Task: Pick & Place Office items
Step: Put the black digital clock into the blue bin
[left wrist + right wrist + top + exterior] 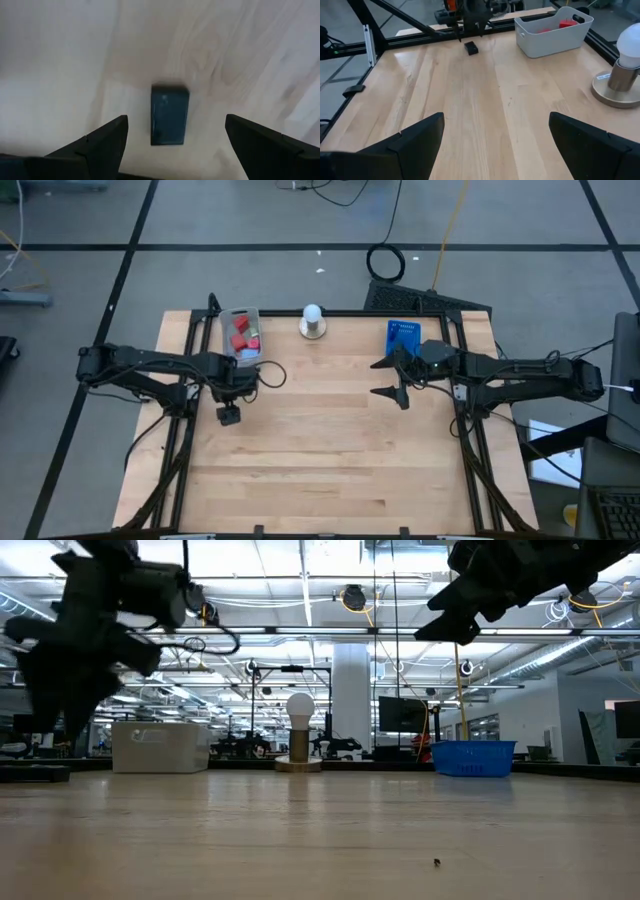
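A black block (170, 116) lies flat on the bare wood, also seen in the right wrist view (471, 48). My left gripper (176, 120) hangs open above it, pointing down, with one finger on either side and clear of it (236, 390). Red office items (241, 332) sit in the grey tray (228, 320) at the far left. My right gripper (380, 378) is open and raised over the table's right half, beside the blue tray (404, 337), and touches nothing (496, 116).
The white ball on its round base (313, 321) stands at the far edge between the two trays. In the low view the grey tray (160, 747), the ball (299, 730) and the blue tray (472, 757) line the far edge. Bare wood (320, 460) fills the middle and near side.
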